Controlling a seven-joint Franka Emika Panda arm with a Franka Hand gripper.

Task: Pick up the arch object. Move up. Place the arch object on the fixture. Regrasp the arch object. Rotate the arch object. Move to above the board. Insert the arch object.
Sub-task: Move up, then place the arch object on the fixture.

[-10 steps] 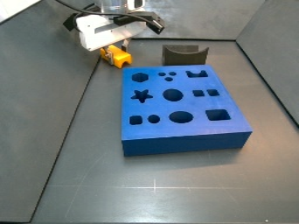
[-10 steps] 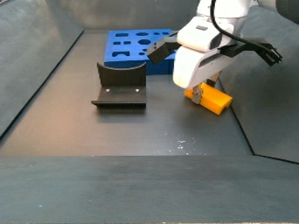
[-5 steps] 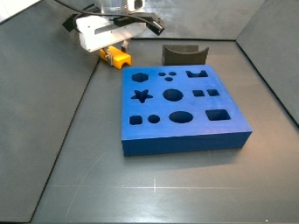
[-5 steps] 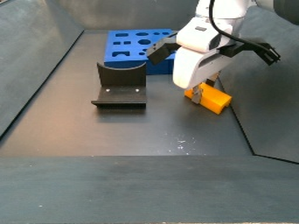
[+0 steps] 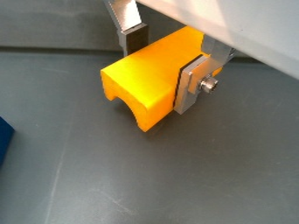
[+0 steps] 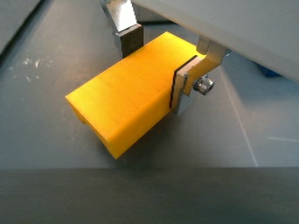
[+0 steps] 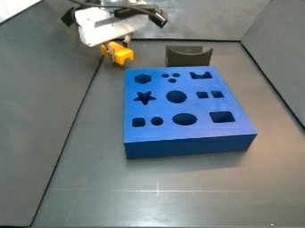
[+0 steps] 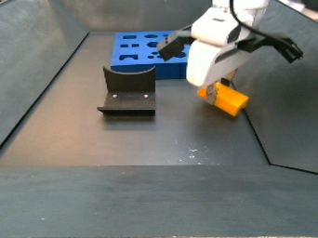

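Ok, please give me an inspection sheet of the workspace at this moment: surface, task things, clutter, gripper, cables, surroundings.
Surface: dark grey floor, a few small pale specks, otherwise bare.
Arch object: yellow-orange, held between the fingers in both wrist views; in a side view it appears lifted off the floor.
Fixture: dark bracket standing on the floor beside the board, nothing on it.
Board: blue slab lying flat, all visible holes empty.
Clutter: nothing seen.
Gripper: at the far side of the floor, away from the fixture, shut on the arch object.
Cables: dark cable running along the arm.
Surroundings: grey walls around the floor.
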